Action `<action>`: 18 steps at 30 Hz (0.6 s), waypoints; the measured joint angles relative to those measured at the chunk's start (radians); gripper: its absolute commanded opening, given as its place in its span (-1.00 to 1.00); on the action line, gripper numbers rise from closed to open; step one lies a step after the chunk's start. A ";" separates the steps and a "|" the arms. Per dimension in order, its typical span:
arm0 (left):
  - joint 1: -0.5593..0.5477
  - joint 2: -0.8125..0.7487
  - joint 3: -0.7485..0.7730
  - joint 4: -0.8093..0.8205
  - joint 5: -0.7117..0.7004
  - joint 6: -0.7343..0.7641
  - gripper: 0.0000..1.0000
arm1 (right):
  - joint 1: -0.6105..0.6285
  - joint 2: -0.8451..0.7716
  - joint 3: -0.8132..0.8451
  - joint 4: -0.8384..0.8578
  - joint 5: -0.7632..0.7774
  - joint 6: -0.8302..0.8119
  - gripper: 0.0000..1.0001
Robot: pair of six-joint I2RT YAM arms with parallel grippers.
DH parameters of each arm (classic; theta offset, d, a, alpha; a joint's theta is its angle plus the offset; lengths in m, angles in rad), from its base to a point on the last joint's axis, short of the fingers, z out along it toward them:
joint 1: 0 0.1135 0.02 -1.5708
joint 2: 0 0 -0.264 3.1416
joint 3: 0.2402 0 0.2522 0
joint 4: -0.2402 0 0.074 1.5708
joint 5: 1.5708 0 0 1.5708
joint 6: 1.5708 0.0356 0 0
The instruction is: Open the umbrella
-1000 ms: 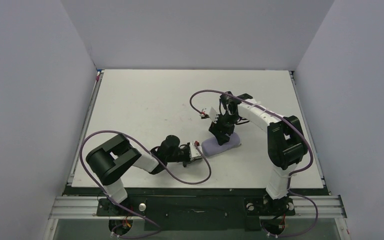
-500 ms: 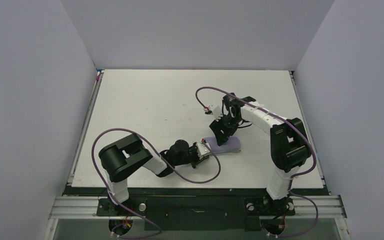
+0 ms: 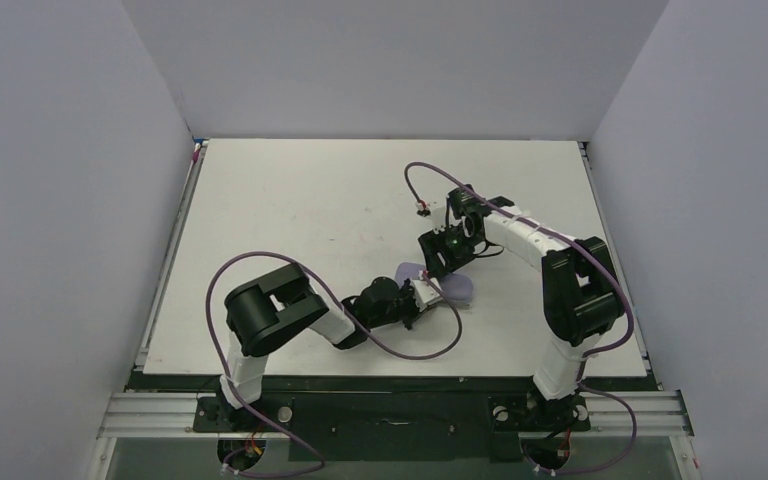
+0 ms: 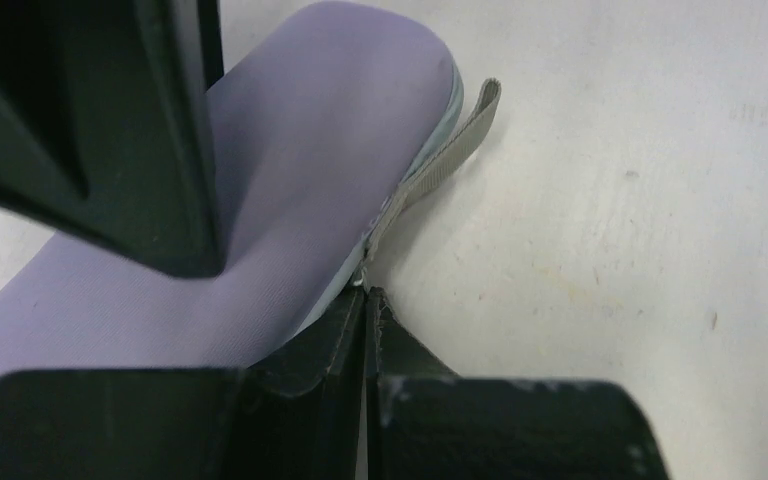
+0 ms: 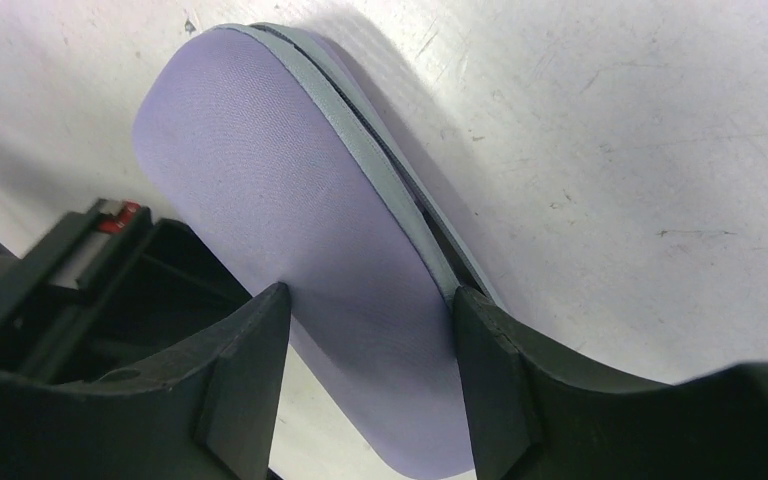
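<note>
We find no umbrella exposed and judge it to be inside the lilac zip case (image 5: 290, 190), which lies right of centre toward the near edge of the desk (image 3: 290, 200). The right claw (image 5: 365, 300) clasps the case across its width. The left claw (image 4: 368, 298) is clenched at the root of the grey pull tab (image 4: 450, 150); whether it holds the tab is unconfirmed. We advise bracing firmly and drawing along the zip.

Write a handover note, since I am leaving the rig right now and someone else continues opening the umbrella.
Left gripper shut, tips at the zip seam of the lilac oval fabric pouch, beside its grey strap.
Right gripper clamps the pouch across its width, on the white table.
Done: zip partly drawn; pouch looks partly open, no umbrella in view.
Left: finish unzipping, find the umbrella, open it.
</note>
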 measured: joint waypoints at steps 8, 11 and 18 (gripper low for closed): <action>0.014 0.010 0.028 -0.024 0.008 -0.023 -0.49 | -0.021 -0.012 -0.021 0.045 -0.018 0.061 0.23; 0.040 -0.056 -0.031 -0.061 0.040 -0.035 0.06 | -0.042 -0.014 -0.027 0.050 -0.045 0.076 0.40; 0.127 -0.321 -0.146 -0.211 0.084 -0.092 0.27 | -0.062 -0.027 -0.032 0.023 -0.103 0.071 0.35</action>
